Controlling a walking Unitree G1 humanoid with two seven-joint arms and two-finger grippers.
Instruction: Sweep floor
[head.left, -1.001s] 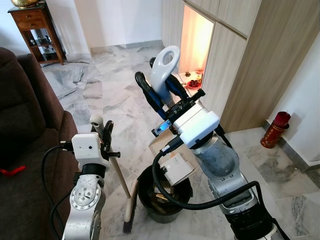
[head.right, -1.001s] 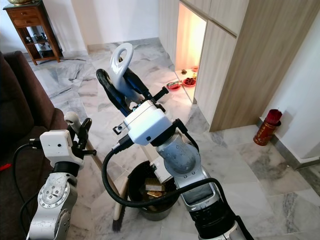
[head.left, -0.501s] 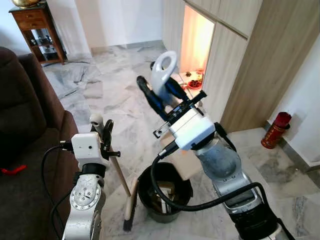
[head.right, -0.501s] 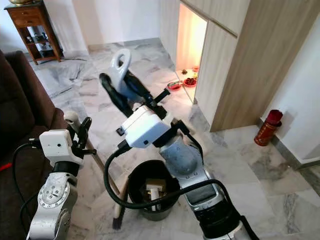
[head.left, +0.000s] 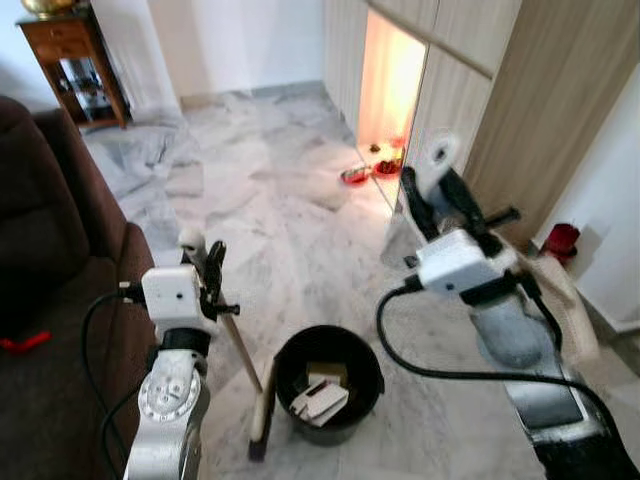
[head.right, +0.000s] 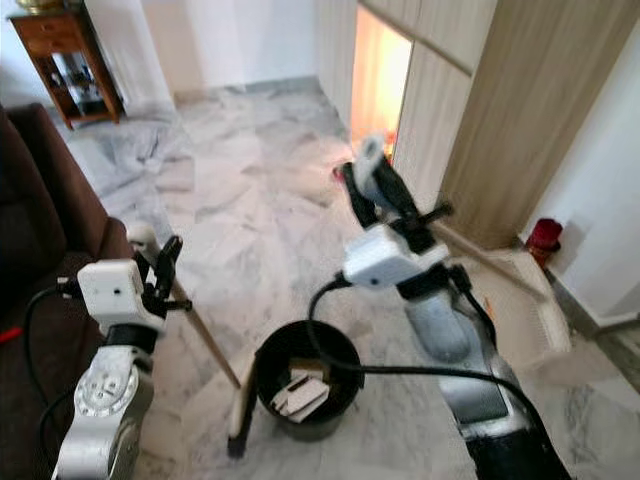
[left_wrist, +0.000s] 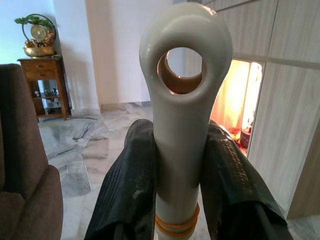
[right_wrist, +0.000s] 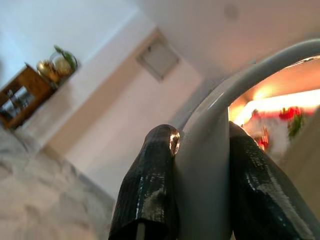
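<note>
My left gripper (head.left: 206, 268) is shut on a broom handle (left_wrist: 183, 100), white with a hole at its top; black fingers (left_wrist: 131, 190) press it from both sides. The wooden shaft (head.left: 240, 355) slants down to the broom head (head.left: 262, 425) on the marble floor, beside a black bin (head.left: 350, 412) holding cardboard scraps (head.left: 318, 396). My right gripper (head.left: 443, 200) is shut on the white loop handle (right_wrist: 200, 165) of a beige dustpan (head.right: 520, 310), which hangs blurred to the right of the bin, clear of it.
A brown sofa (head.left: 50, 250) fills the left side, with a red item (head.left: 20, 343) on it. A wooden side table (head.left: 70, 50) stands far back left. A wood cabinet with a lit niche (head.left: 395, 80) lines the right, with a red cylinder (head.left: 562, 240) by the wall.
My right arm has swung the dustpan from above the bin out to the right. More scraps now lie in the bin. The left arm and broom have stayed put.
</note>
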